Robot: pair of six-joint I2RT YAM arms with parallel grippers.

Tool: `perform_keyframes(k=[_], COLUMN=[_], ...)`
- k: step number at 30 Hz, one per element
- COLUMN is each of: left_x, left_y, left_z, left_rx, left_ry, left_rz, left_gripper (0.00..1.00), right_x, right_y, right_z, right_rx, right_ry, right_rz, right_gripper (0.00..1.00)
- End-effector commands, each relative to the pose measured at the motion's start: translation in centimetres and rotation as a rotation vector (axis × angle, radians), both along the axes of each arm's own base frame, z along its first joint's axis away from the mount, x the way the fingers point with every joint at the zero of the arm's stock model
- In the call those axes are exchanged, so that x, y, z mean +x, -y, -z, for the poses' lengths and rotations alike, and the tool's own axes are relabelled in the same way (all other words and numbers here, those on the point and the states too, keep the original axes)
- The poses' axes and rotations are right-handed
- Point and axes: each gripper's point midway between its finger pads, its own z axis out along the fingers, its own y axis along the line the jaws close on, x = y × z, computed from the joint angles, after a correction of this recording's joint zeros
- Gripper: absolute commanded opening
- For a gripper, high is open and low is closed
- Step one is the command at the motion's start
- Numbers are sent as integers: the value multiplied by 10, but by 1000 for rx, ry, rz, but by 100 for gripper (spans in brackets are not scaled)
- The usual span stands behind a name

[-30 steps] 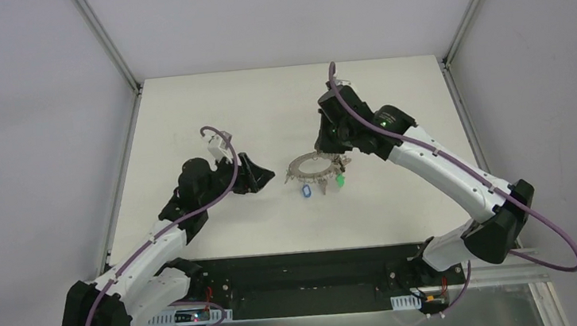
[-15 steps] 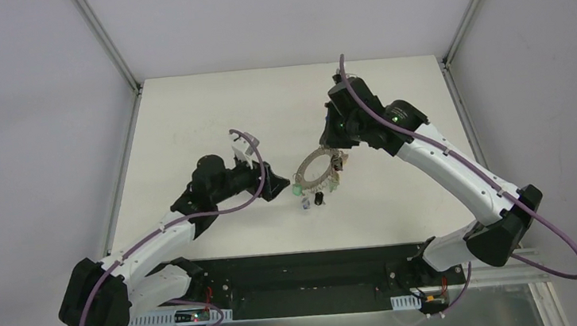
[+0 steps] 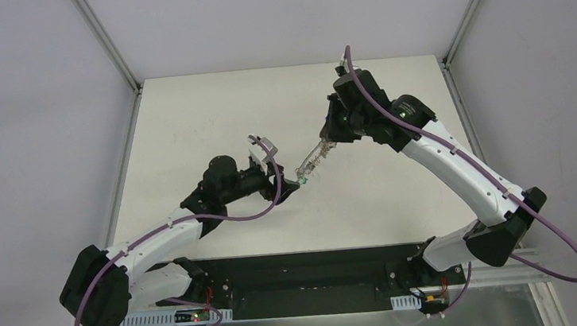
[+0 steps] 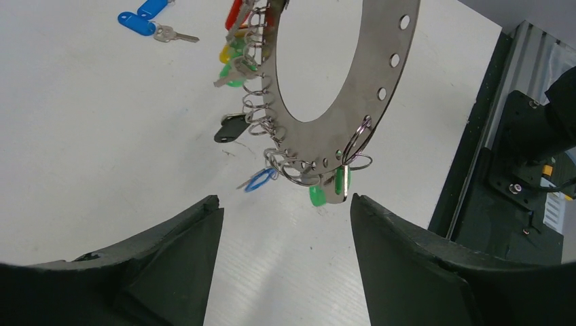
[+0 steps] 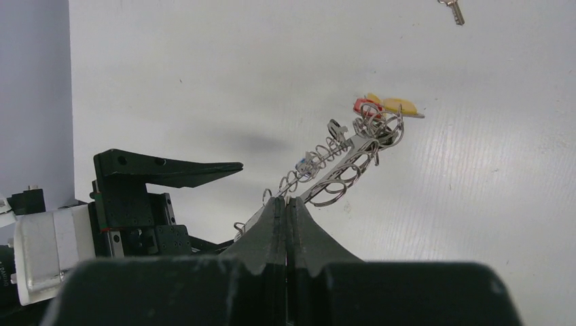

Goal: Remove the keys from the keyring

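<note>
Right gripper (image 5: 286, 204): jaws pressed together on the rim of the large flat grey metal keyring (image 4: 380, 75). The keyring juts out from the fingertips, tilted, clear of the white table (image 3: 208, 107).

Small silver keys with coloured plastic heads (image 4: 232, 68) dangle on wire loops along the keyring's edge: red, yellow, green, black.

Left gripper (image 4: 285, 199): jaws spread wide, nothing in them. The keyring's low end hangs just ahead of the gap. Green-headed key (image 4: 319, 195) is nearest, touching neither finger.

Well beyond the left gripper's tips, off to its left, a loose blue-headed key (image 4: 136, 22) lies flat on the table.
</note>
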Motion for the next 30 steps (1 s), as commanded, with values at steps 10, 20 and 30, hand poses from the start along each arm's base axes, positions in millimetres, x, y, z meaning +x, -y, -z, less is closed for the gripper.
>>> perform_keyframes(k=[10,20,30], left_x=[-20,-4,22], left_y=[7,5,-15], left_z=[-3,-6,-9], left_rx=[-88,-27,18], left_ry=[-24,54,105], left_rz=[42,-5,-173], left_gripper=[61,55,54], right_x=[-1,-5,-6], right_y=[0,-4,-4], right_z=[-41,-41,-44], right_rx=[89,118,135], right_ry=[80,68,72], right_rz=[-3,-20,-24], right_gripper=[0,0,0])
